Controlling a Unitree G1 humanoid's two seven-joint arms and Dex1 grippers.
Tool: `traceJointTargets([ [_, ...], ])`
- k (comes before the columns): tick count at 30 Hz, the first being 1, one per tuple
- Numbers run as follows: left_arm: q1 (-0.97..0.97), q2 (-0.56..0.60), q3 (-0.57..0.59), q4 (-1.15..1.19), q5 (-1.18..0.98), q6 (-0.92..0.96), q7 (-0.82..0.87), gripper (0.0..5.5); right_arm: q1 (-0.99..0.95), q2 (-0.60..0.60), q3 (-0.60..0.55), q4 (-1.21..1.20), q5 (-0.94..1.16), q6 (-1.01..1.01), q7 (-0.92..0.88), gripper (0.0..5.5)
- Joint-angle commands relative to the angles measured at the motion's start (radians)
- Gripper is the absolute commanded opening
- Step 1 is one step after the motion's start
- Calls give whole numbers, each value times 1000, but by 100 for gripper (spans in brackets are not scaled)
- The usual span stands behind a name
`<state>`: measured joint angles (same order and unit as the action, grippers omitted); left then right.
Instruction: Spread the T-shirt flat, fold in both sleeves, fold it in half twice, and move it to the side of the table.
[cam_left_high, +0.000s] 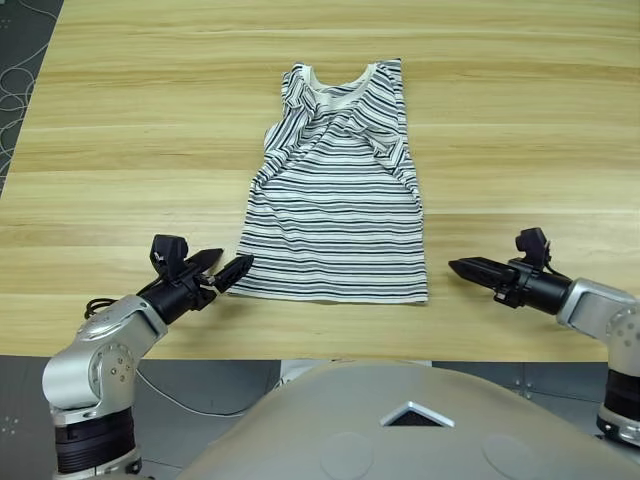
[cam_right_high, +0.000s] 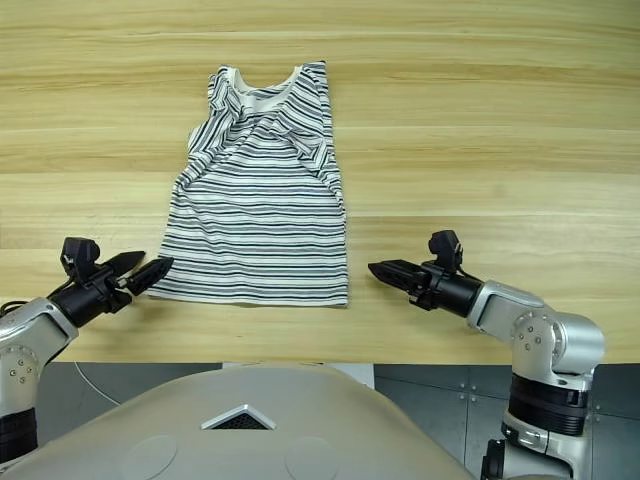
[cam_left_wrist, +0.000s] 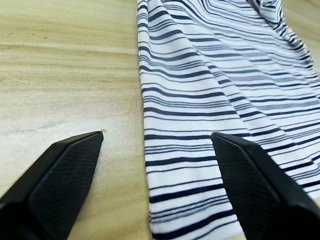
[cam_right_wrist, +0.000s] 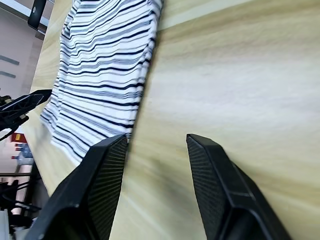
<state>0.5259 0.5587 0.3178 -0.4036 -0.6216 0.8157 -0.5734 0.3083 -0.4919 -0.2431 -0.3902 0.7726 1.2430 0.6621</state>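
Observation:
A black-and-white striped T-shirt (cam_left_high: 335, 200) lies on the wooden table (cam_left_high: 120, 120), collar away from me, with both sleeves folded inward over the chest. My left gripper (cam_left_high: 232, 264) is open at the shirt's near left hem corner. In the left wrist view its fingertips straddle the shirt's (cam_left_wrist: 210, 90) side edge, one over bare wood and one over the fabric, with the left gripper (cam_left_wrist: 157, 136) just above the surface. My right gripper (cam_left_high: 455, 266) is open and low over bare wood, a short way to the right of the near right hem corner. It holds nothing (cam_right_wrist: 157, 139).
The table's near edge (cam_left_high: 330, 355) runs just behind both grippers. Wide bare wood stretches to the left and right of the shirt and beyond the collar. Dark floor with cables (cam_left_high: 20, 60) shows past the table's far left corner.

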Motion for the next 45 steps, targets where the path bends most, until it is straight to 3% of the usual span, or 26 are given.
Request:
traceJointTargets([
  [1,82,22,-48,16,42,53,14,402,72,33,41,-67,39,109,-66,220],
  [9,125,27,-112,-29,43,62,10,402,95,105,93,-92,21,123,-215,220],
  [33,242,30,-88,-47,-27,66,26,30,89,166,142,-77,33,70,-292,220],
  [40,210,14,-106,-32,-26,52,33,10,82,170,160,-58,32,47,-309,91],
  [45,198,5,-119,-33,-26,50,38,10,81,167,164,-46,32,33,-318,32],
])
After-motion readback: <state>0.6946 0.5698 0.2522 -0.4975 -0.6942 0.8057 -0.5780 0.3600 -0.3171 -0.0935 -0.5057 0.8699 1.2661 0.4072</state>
